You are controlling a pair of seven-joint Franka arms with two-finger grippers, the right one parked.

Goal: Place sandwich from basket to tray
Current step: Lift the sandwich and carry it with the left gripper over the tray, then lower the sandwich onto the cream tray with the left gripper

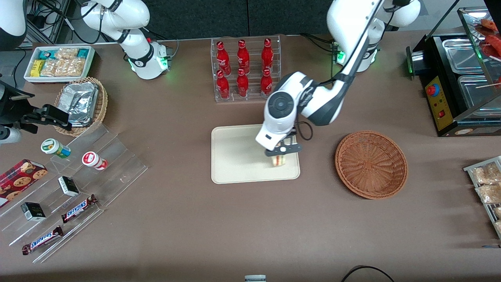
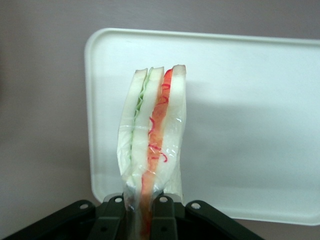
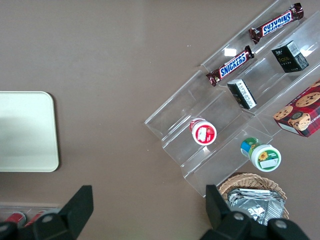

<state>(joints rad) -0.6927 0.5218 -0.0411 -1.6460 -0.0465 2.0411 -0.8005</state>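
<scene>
We took the clear rack of six red bottles (image 1: 246,70) as our landmark. Toward the parked arm's end from it lay a white box of packaged snacks (image 1: 58,62) and a small wicker basket of foil packets (image 1: 82,103). Nearer the camera than the rack, at that same end, a clear stepped stand (image 1: 117,164) carried two Snickers bars (image 1: 78,208), two lidded cups (image 1: 56,148) and a cookie box (image 1: 19,181). Toward the working arm's end stood a black food warmer (image 1: 458,82).

Wide brown surface (image 1: 203,227) filling the frame, dark panel wall (image 1: 235,17) along the top edge, even overhead light, soft shadows
</scene>
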